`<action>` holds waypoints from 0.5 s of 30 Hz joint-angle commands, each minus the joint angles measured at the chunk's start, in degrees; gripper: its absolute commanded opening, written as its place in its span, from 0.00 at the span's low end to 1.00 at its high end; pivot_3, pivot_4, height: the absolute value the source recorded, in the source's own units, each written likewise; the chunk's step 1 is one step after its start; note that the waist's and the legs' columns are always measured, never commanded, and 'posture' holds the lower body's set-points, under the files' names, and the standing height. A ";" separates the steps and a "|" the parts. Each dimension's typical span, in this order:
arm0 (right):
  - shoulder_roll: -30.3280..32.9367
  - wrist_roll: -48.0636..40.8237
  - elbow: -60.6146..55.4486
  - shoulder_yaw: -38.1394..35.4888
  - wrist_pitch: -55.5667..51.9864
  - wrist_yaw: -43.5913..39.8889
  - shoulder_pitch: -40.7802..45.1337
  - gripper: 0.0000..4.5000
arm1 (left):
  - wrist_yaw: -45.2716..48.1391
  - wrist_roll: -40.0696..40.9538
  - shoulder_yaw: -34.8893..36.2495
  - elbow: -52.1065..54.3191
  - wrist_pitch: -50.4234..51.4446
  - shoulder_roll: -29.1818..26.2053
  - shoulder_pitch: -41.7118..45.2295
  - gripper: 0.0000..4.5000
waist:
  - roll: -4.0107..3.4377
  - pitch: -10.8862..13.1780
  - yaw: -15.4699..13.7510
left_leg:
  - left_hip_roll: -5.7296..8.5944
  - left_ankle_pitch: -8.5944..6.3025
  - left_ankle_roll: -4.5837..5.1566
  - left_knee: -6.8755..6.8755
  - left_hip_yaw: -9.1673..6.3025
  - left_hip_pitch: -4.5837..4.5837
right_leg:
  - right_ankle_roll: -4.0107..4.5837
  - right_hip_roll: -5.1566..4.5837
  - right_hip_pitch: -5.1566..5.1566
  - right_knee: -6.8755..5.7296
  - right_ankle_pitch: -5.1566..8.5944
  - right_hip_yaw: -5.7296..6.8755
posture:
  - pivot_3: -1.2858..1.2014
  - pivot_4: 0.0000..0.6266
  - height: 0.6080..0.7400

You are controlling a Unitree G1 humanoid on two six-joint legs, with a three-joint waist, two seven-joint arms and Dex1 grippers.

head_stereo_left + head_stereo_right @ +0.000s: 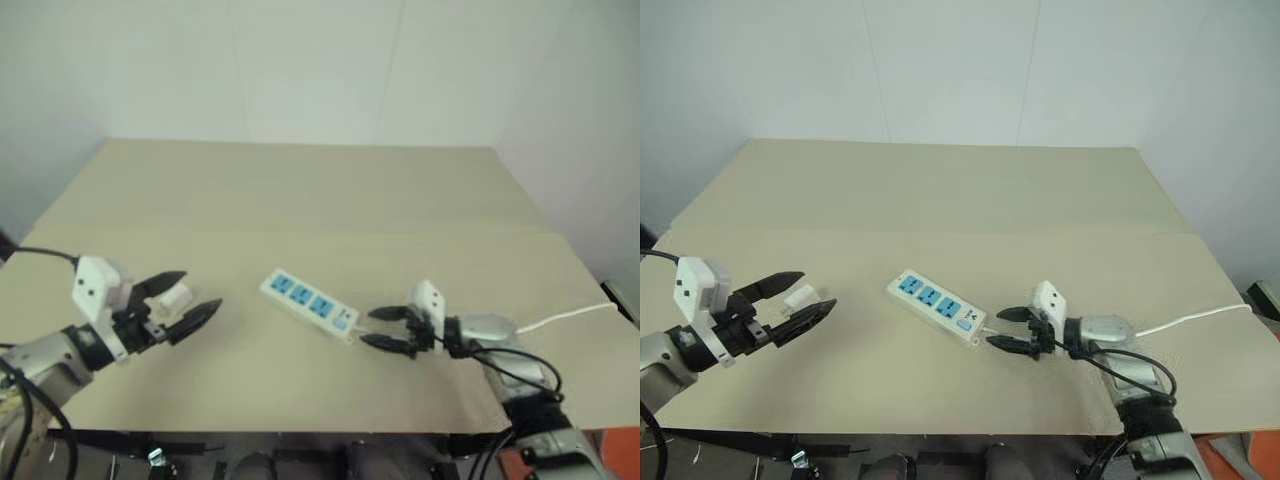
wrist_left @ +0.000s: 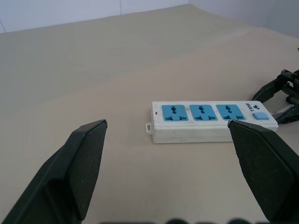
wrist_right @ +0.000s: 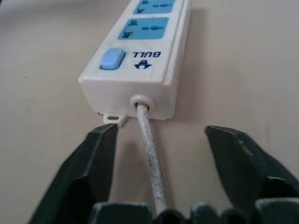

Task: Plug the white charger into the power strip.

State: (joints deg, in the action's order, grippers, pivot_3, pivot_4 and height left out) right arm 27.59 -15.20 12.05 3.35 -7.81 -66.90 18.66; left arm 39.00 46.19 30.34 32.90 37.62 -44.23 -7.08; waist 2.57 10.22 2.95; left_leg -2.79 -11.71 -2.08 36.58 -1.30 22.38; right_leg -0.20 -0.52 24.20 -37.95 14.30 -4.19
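The power strip (image 1: 308,300) lies slantwise in the middle of the table, its three blue sockets facing up. My right gripper (image 1: 372,328) is open at the strip's switch end, one finger on each side of the thin white cable (image 3: 150,144) without touching it. My left gripper (image 1: 190,298) hovers open to the left of the strip, pointing at it. Nothing sits between its fingers (image 2: 84,158) in the left wrist view. The white charger (image 1: 176,296) shows through the gap of those fingers from above and seems to rest on the table under them.
The cable (image 1: 570,315) runs from the strip under my right arm to the table's right edge. The tan table (image 1: 300,200) stretches bare to the back wall. Its front edge lies close below both arms.
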 commanded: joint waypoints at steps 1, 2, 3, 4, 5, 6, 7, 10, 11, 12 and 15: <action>-1.56 -3.04 -3.53 -2.47 3.13 1.76 -1.93 0.99 | 0.93 1.13 1.16 0.69 -0.29 -1.30 1.00 1.00 | 0.00 0.00 -0.15 | -0.01 0.00 0.00 0.00 0.00 -0.05 | 0.00 0.02 -0.01 -0.03 0.00 0.00 | 0.52 0.24 1.00; -2.25 -2.85 -3.81 -2.66 4.62 2.64 -2.34 0.99 | 1.18 1.15 0.90 0.30 -0.28 -1.63 1.40 1.00 | 0.00 0.00 -0.10 | -0.02 0.00 0.00 0.00 0.00 -0.09 | 0.00 0.03 -0.02 -0.05 0.00 -0.01 | 0.52 0.24 1.00; -3.10 -2.91 -4.29 -2.88 5.40 3.71 -2.62 0.99 | 1.46 1.21 0.60 -0.07 -0.29 -1.89 1.85 1.00 | 0.00 0.00 -0.05 | -0.03 0.00 0.00 0.00 0.00 -0.10 | 0.00 0.07 -0.01 -0.08 0.00 -0.01 | 0.52 0.24 1.00; -3.65 -3.29 -4.81 -2.99 5.45 4.28 -2.78 0.99 | 1.67 1.28 0.40 -0.32 -0.29 -2.09 2.16 1.00 | -0.01 0.00 -0.01 | -0.04 0.00 0.00 0.00 0.00 -0.13 | 0.00 0.09 -0.01 -0.09 0.00 -0.01 | 0.52 0.24 1.00; -3.91 -3.53 -5.71 -2.84 5.39 4.52 -3.00 0.99 | 1.81 1.32 0.16 -0.53 -0.23 -2.26 2.50 1.00 | -0.02 0.01 0.00 | -0.05 0.00 0.00 0.00 -0.01 -0.14 | 0.00 0.10 0.00 -0.10 0.00 0.00 | 0.52 0.24 1.00; -4.47 -4.07 -6.95 -2.73 5.16 4.89 -3.36 0.99 | 2.00 1.36 0.01 -0.68 -0.13 -2.40 2.73 1.00 | -0.03 0.02 0.00 | -0.06 0.00 0.00 0.00 -0.01 -0.13 | 0.00 0.11 0.01 -0.10 0.00 0.00 | 0.52 0.24 1.00; -4.85 -4.68 -8.43 -2.53 4.35 5.15 -3.77 0.99 | 2.17 1.40 -0.10 -0.79 -0.01 -2.50 2.90 1.00 | -0.03 0.02 0.00 | -0.06 0.00 0.00 0.00 -0.01 -0.10 | 0.00 0.11 0.02 -0.09 0.00 -0.01 | 0.52 0.24 1.00; -5.64 -4.59 -11.81 -1.06 3.45 6.18 -5.12 0.99 | 2.50 1.53 -0.21 -0.88 0.22 -2.71 2.97 1.00 | -0.03 0.02 -0.15 | -0.05 0.00 0.00 0.00 0.00 -0.02 | 0.01 0.10 0.05 -0.04 0.01 -0.01 | 0.52 0.24 1.00; -6.00 -4.10 -12.19 -0.45 3.67 6.77 -5.52 0.99 | 2.53 1.57 -0.27 -0.80 0.28 -2.71 2.90 1.00 | -0.03 0.02 -0.19 | -0.05 0.00 0.00 0.00 0.00 0.00 | 0.01 0.09 0.05 -0.03 0.01 0.00 | 0.52 0.24 1.00; -6.45 -3.53 -12.31 0.23 4.06 7.35 -5.87 0.99 | 2.59 1.63 -0.31 -0.79 0.38 -2.77 2.87 1.00 | -0.03 0.02 -0.26 | -0.05 0.00 0.00 0.00 0.00 0.00 | 0.01 0.08 0.05 -0.03 0.01 -0.01 | 0.52 0.24 1.00; -6.90 -2.38 -12.63 2.77 4.09 7.66 -6.84 0.99 | 2.70 1.87 -0.49 -0.62 0.72 -2.89 2.76 1.00 | -0.04 0.02 -0.33 | -0.05 0.00 0.00 0.00 0.00 -0.04 | 0.01 0.08 0.03 -0.05 0.01 0.00 | 0.52 0.24 1.00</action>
State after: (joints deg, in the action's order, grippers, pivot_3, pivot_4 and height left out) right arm 20.61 -17.84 1.57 5.53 -4.13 -59.36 11.83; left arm 41.29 47.32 29.79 31.52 37.94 -46.20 -4.63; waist 2.54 10.24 2.63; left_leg -2.84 -11.71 -2.08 36.58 -1.30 22.33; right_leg -0.19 -0.44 24.23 -38.01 14.31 -4.19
